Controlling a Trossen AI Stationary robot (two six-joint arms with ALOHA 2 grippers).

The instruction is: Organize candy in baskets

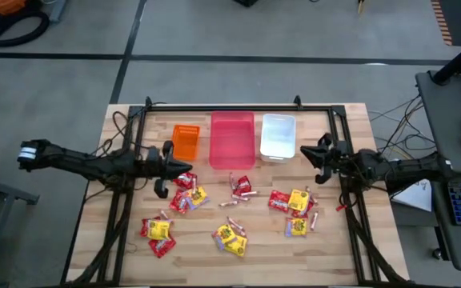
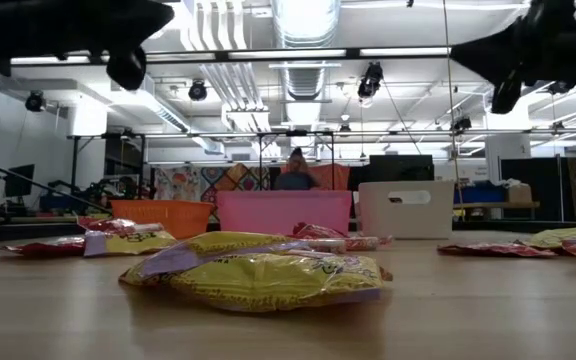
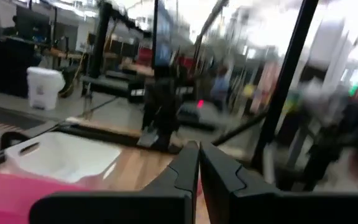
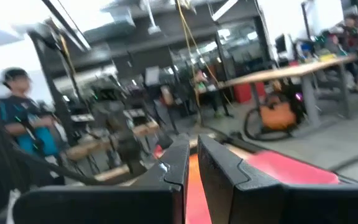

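Both hands (image 1: 167, 150) (image 1: 320, 149) hover shut near three baskets (image 1: 233, 139).

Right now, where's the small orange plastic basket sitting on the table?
In the high view, the small orange plastic basket sits at the left end of the basket row, beside the larger pink-red plastic basket, just behind the left gripper.

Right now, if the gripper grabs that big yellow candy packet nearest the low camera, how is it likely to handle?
The yellow candy packet looks puffy and crinkled, so it would probably flex and crumple rather than stay stiff. Its wrapper looks glossy, so it may slide on the wooden table if pushed. It lies flat, so rolling seems unlikely.
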